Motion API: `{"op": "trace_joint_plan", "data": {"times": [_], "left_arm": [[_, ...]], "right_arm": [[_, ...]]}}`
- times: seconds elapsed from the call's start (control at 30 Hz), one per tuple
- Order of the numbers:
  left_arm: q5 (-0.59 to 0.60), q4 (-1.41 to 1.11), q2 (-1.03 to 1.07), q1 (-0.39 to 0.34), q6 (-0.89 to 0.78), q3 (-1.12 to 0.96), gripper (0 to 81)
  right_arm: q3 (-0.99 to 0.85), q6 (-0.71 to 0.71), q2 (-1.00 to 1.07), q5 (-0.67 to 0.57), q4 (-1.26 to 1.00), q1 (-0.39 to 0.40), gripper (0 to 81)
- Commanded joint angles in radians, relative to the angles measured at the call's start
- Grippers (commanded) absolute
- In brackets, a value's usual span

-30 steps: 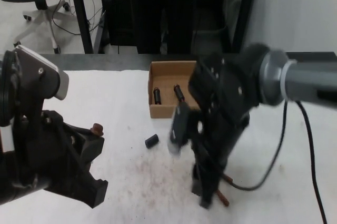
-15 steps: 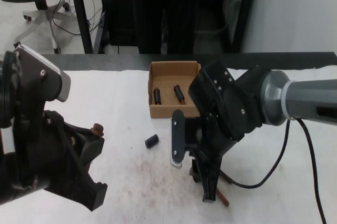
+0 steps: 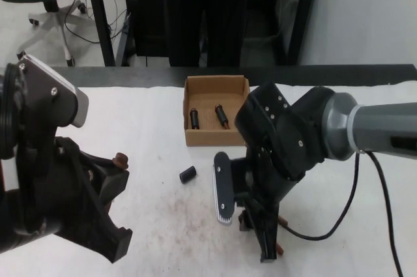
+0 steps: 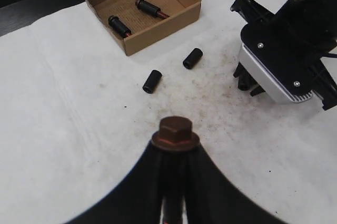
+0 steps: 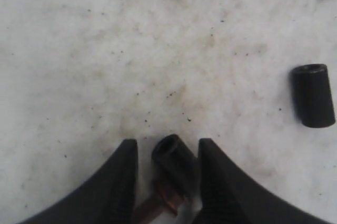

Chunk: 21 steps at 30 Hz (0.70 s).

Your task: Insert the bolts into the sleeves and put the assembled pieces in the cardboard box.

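My left gripper (image 4: 174, 153) is shut on a copper-headed bolt (image 4: 175, 131), held upright above the white cloth; the same bolt (image 3: 120, 158) sits at the left in the high view. My right gripper (image 5: 167, 147) is down at the cloth. Its fingers stand apart on either side of a black sleeve (image 5: 174, 162) with a copper bolt lying against it, and a gap shows on one side. Two loose sleeves (image 4: 192, 58) (image 4: 152, 81) lie between the arms. The cardboard box (image 3: 215, 137) holds two assembled pieces (image 3: 194, 119) (image 3: 221, 116).
The bulky right arm (image 3: 287, 140) stands just in front of the box's near right corner, its cable trailing to the right. One of the loose sleeves lies near the right gripper. White cloth (image 3: 150, 120) covers the bench; a dark strip runs behind it.
The right arm has turned and dropped lower, its gripper shifting a little toward the near edge. The left arm and its bolt have stayed put.
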Motion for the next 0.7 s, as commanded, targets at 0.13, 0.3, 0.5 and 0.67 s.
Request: {"op": "trace_joint_plan", "data": {"times": [0.13, 0.3, 0.5, 0.67], "left_arm": [[-0.003, -0.013, -0.001, 0.003, 0.008, -0.004, 0.3], [-0.003, -0.013, -0.001, 0.003, 0.008, -0.004, 0.3], [-0.01, -0.013, -0.001, 0.003, 0.007, -0.004, 0.3], [-0.024, -0.013, -0.001, 0.003, 0.007, -0.004, 0.3]], "right_arm": [[0.004, -0.035, 0.067, 0.001, -0.017, -0.001, 35.7], [0.004, -0.063, 0.078, 0.078, -0.074, -0.001, 23.7], [0.004, 0.019, 0.078, 0.099, -0.054, 0.004, 0.8], [-0.004, 0.088, 0.066, 0.099, -0.061, 0.005, 0.8]]}}
